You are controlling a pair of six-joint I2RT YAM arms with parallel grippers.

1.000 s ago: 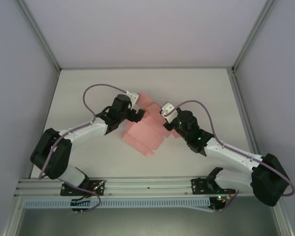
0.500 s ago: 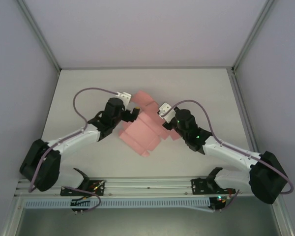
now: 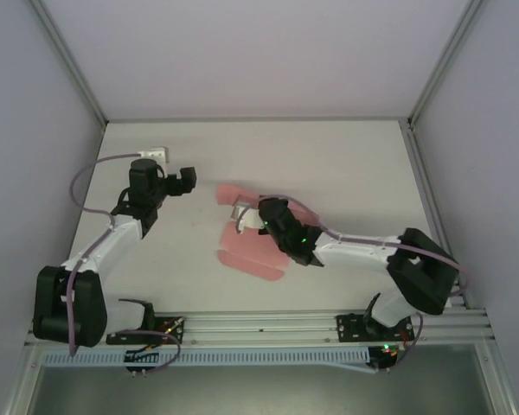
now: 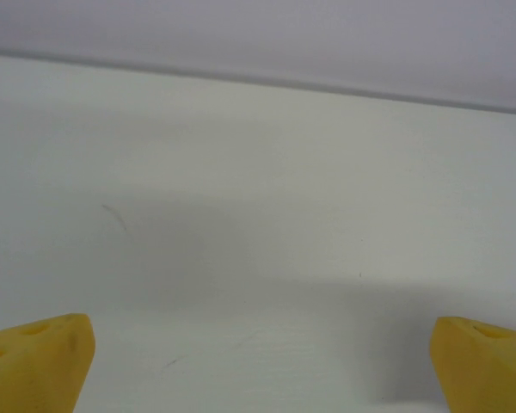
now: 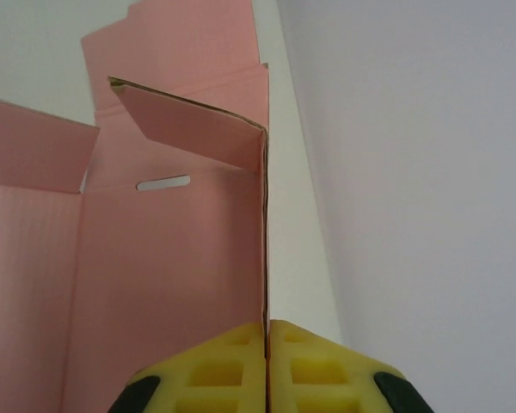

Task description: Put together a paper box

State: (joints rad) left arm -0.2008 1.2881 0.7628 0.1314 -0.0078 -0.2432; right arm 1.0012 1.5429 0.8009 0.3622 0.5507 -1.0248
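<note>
- White surface (image 3: 346, 164) carries the paper box (image 3: 246, 255) near its centre, lying slightly nearer than half a second ago.
- Left fingers (image 3: 183, 179) have pulled back to the far left, well apart from the box, and are spread wide over bare surface.
- Right fingers (image 5: 279, 348) have swung left across the box and are pressed together, pinching an upright card edge.
- From above, the right arm (image 3: 355, 251) hides the box's middle, so its folds are hard to make out.

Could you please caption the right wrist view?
Right hand pinches a panel edge of the partly folded pink paper box.
</note>
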